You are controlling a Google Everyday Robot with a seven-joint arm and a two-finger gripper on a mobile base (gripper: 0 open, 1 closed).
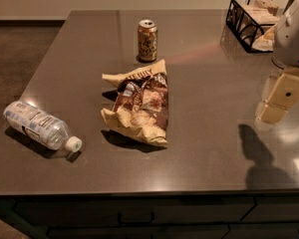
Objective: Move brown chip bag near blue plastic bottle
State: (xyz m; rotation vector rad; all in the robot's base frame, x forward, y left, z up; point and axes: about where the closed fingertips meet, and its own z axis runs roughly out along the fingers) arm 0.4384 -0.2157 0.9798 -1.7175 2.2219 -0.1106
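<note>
The brown chip bag (141, 103) lies crumpled and roughly triangular in the middle of the dark countertop, with tan-yellow edges and a brown and reddish centre. The blue plastic bottle (40, 126) lies on its side near the front left corner, with its white cap pointing right. A stretch of bare counter separates bag and bottle. My gripper (279, 101) hangs over the right side of the counter, well to the right of the bag and apart from it, and casts a shadow toward the front edge.
A gold-brown drink can (147, 33) stands upright just behind the bag. A black wire basket (249, 16) with packets stands at the back right. The countertop (204, 148) ends at a front edge above dark drawers; carpeted floor lies to the left.
</note>
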